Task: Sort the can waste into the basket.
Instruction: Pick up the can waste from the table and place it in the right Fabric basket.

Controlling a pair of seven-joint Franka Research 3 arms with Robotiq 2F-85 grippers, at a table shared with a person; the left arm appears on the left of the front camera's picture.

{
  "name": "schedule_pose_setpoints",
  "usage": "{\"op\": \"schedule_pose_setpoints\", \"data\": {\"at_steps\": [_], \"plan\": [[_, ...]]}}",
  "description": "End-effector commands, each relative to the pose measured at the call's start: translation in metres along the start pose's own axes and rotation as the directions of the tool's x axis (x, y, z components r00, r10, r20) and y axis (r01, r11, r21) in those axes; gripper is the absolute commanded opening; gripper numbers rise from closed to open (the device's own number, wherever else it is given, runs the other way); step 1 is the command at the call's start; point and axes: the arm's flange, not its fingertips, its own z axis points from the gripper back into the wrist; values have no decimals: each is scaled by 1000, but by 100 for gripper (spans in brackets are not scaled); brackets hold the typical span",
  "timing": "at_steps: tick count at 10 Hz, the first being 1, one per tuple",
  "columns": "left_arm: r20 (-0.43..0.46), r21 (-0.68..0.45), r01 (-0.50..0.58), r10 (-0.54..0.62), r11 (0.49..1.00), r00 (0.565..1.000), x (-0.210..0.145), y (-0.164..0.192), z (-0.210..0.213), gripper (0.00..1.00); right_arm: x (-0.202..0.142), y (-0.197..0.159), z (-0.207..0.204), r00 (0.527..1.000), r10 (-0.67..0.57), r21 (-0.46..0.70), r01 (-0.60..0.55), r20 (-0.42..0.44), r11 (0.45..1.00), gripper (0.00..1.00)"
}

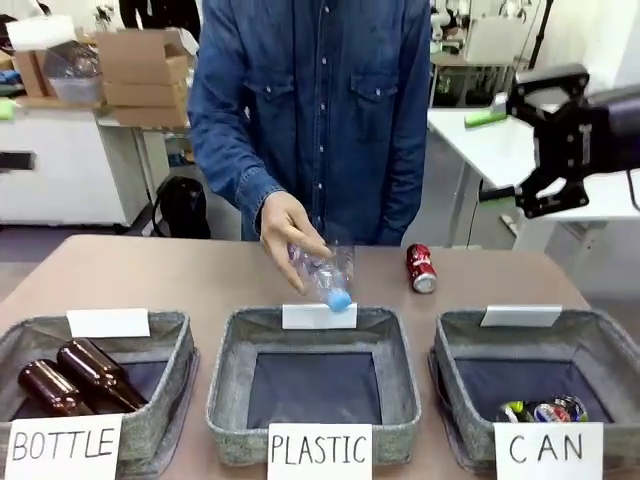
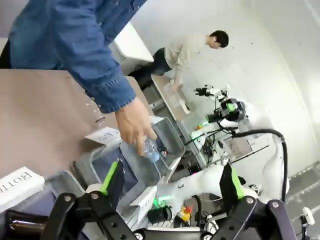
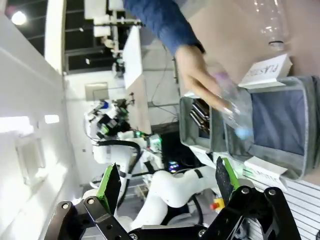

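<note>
**Asker:** Two cans, is that right? Where are they?

**Describer:** Yes. The red can [image 1: 421, 268] is on the brown counter [image 1: 150, 280]. It seems to lie on its side with its silvery end toward the camera. It is at about ten o'clock from the CAN basket [image 1: 455, 395] and apart from it. The silver and dark can [image 1: 545, 410] sits inside that basket at its six o'clock edge, partly behind the paper label.

**Asker:** And the robot's hands?

**Describer:** The right robot hand [image 1: 550, 198] hangs in the air at about twelve o'clock from the CAN basket, high above the counter's right side, fingers pointing mostly sideways. Its wrist view shows the two green-padded fingers [image 3: 110, 186] spread wide with nothing between them. The left robot hand [image 2: 172, 192] is also spread apart and empty, held above the counter and looking over the baskets.

**Asker:** Anyone else?

**Describer:** A person [image 1: 320, 100] in a denim shirt stands at twelve o'clock. The person's hand [image 1: 288, 232] holds a clear plastic bottle [image 1: 318, 272], blue cap downward, over the far rim of the PLASTIC basket [image 1: 400, 400]. Two brown bottles [image 1: 95, 372] lie in the BOTTLE basket [image 1: 170, 335] at eight o'clock.
</note>
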Motion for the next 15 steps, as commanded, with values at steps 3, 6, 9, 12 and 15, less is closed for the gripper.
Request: {"op": "schedule_pose_setpoints", "data": {"at_steps": [3,6,9,12,15], "plan": [[-175,0,41,-40,999,984,-12,-30,-30,100,-8,3,4,999,32,-35,-32,-5,999,100],[-175,0,41,-40,999,984,-12,-30,-30,100,-8,3,4,999,32,-35,-32,-5,999,100],[-175,0,41,-40,999,984,-12,-30,-30,100,-8,3,4,999,32,-35,-32,-5,999,100],[-175,0,41,-40,999,984,-12,-30,-30,100,-8,3,4,999,32,-35,-32,-5,999,100],[-175,0,41,-40,999,984,-12,-30,-30,100,36,7,-38,988,115,-651,-17,107,759,100]]}}
